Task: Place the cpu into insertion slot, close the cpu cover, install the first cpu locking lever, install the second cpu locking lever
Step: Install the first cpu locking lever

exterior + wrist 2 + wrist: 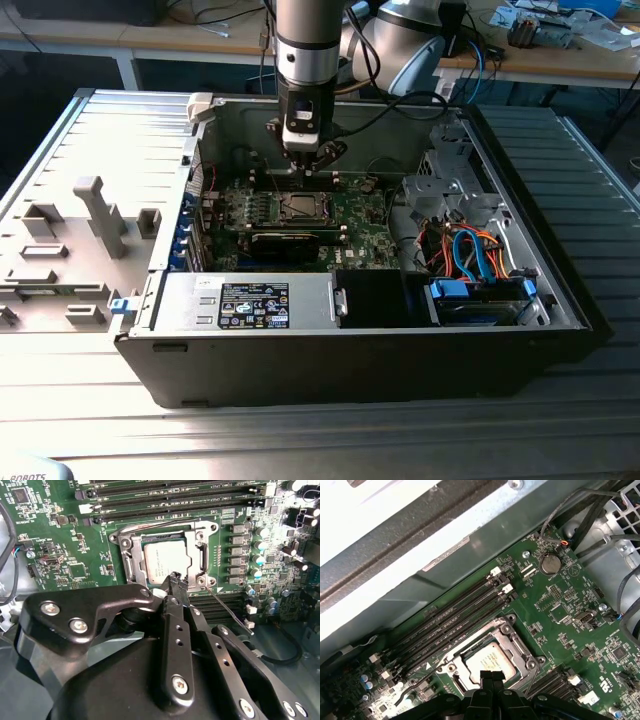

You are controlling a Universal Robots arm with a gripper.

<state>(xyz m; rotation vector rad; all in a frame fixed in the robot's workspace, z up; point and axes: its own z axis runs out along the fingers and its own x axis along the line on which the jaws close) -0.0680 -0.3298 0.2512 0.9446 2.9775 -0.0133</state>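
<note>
The cpu (165, 560) lies flat in the insertion slot (116, 539) on the green board, its silver top showing through the window of the cpu cover (127, 555), which lies down over it. One thin locking lever (150, 526) runs along the cover's edge. The other lever (227, 610) sticks out loose at an angle from a corner of the socket. My gripper (176, 578) hovers just over the edge of the cpu (490, 656), shut with nothing between its fingers. In the exterior view the gripper (303, 172) hangs right above the socket (298, 207).
Long black memory slots (175, 500) run beside the socket, with a row of capacitors (260, 545) on another side. A black card (285, 240) sits in front of the socket, coloured cables (470, 250) lie to the exterior view's right, and the case walls (240, 120) enclose the board.
</note>
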